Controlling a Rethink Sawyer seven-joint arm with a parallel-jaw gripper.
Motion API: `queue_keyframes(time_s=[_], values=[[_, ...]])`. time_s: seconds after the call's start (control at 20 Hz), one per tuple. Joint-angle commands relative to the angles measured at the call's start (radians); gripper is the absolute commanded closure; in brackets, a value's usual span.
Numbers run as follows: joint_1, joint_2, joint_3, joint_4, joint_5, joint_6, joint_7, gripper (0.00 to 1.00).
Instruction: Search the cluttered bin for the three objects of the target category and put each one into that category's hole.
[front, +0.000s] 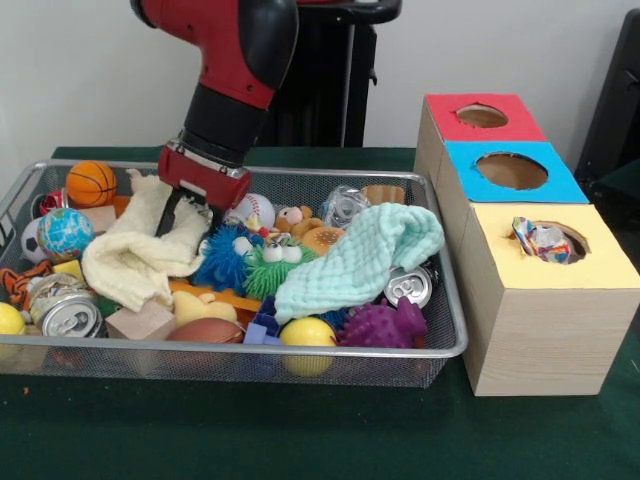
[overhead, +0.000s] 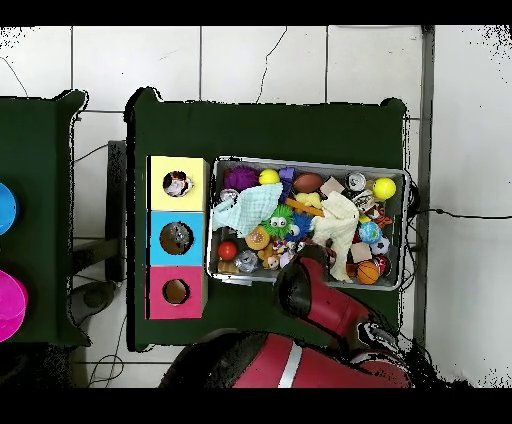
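So in the front view the gripper (front: 188, 215) is down in the bin (front: 440, 345), fingers parted and straddling the top edge of the cream cloth (front: 135, 255), not pinched on it yet as far as I can see. That cloth lies draped over the left half of the clutter, just beside the blue spiky ball (front: 222, 258). My guess is it's the target here: soft, light, floppy, so any bunched fold should do, though it may drag neighbours along or slip loose if only a thin edge gets caught. It looks fuzzy, pale yellow, crumpled. The mint cloth (front: 360, 258) sprawls over the right middle, waffle-textured, partly covering a can (front: 408, 287). Three boxes stand right of the bin; the yellow box (front: 555, 275) already has something crinkly in its hole, no idea which hole cloth belongs to. Overhead view: arm comes in from the bottom, gripper hidden under the wrist, cream cloth (overhead: 338, 222) sits mid-bin, mint cloth (overhead: 247, 208) near the yellow box (overhead: 178, 168) side.
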Motion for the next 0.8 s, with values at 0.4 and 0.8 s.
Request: queue_keyframes(time_s=[0.4, 0.8], values=[[0.173, 0.205, -0.1, -0.141, 0.116, -0.438, 0.108, 1.0], [0.179, 0.267, -0.174, -0.105, 0.25, -0.851, 0.174, 1.0]])
